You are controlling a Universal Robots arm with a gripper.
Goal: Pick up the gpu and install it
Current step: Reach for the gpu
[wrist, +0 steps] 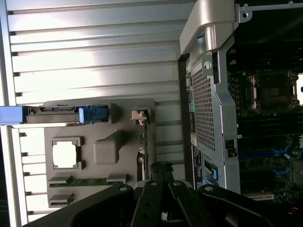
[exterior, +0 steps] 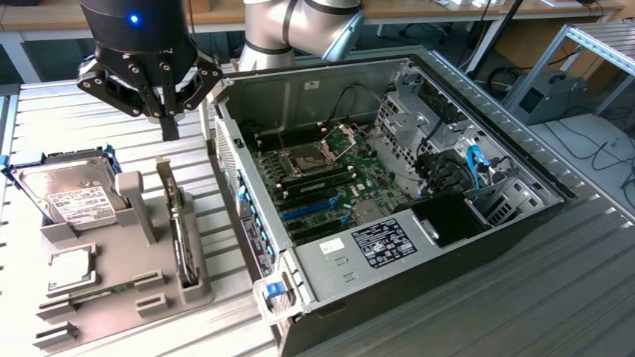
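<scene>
The gpu (exterior: 178,230) stands on edge in a slot of the grey holder tray (exterior: 119,245), a thin dark card with a metal bracket at its far end. My gripper (exterior: 169,131) hangs shut above the card's far end with nothing between its fingers. In the wrist view, the gpu (wrist: 143,146) runs edge-on just ahead of the shut gripper (wrist: 161,168). The open computer case (exterior: 397,186) lies at the exterior view's right of the tray, its motherboard with blue slots (exterior: 309,210) exposed.
The tray also holds a silver hard drive (exterior: 70,195), a square processor (exterior: 70,268) and a green memory stick (exterior: 100,294). The case's side wall (exterior: 230,160) rises close beside the gpu. Everything rests on a ribbed metal table (exterior: 79,126).
</scene>
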